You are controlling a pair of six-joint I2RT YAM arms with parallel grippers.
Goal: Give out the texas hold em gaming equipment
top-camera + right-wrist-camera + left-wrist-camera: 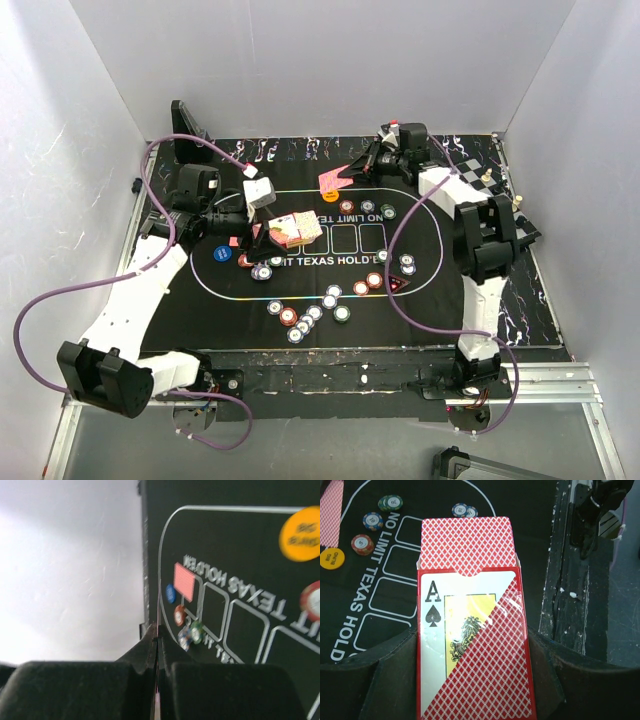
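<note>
Two arms dealing | left gripper [472, 645] clamping card box [485, 680], presenting deck [465, 545] | right gripper [156, 635] pinching one card [333, 179] for placement.

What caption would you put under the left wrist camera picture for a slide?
Left gripper holds a red card box, cards poking from its top, over the poker mat.
</note>
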